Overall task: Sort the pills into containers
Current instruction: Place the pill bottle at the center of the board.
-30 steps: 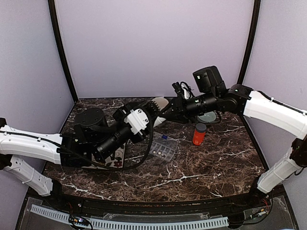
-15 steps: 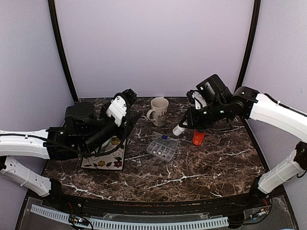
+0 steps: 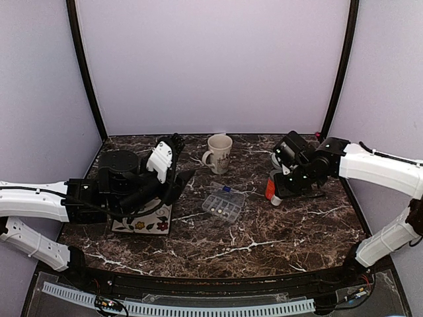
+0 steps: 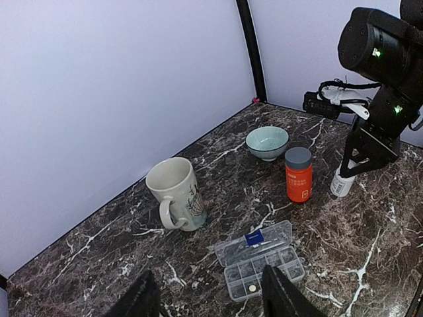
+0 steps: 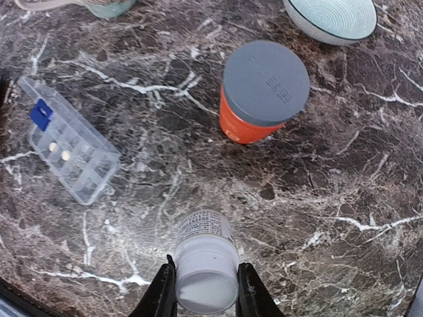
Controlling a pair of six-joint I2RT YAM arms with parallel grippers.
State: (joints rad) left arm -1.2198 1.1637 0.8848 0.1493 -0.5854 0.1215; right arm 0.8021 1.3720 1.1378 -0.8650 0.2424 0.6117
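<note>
The clear organiser box (image 3: 223,206) lies open mid-table, its containers holding two pale pills (image 5: 51,146) in the right wrist view; one pill (image 4: 250,288) shows in the left wrist view. My right gripper (image 5: 206,290) is shut on the top of a white bottle (image 5: 206,261), held in the air above the table beside an orange bottle (image 5: 261,92). That white bottle (image 4: 342,183) is right of the box (image 4: 261,261). My left gripper (image 4: 211,300) is open and empty, raised left of the box. Over the left side of the table, the left gripper (image 3: 176,141) points toward the mug.
A cream patterned mug (image 3: 219,153) stands behind the organiser. A pale green bowl (image 4: 267,142) sits at the back right, behind the grey-capped orange bottle (image 3: 269,188). A floral tile (image 3: 142,221) lies under my left arm.
My right arm swung back from above the mug to the right and down, carrying the white bottle to beside the orange bottle. My left arm drew back to the left.
</note>
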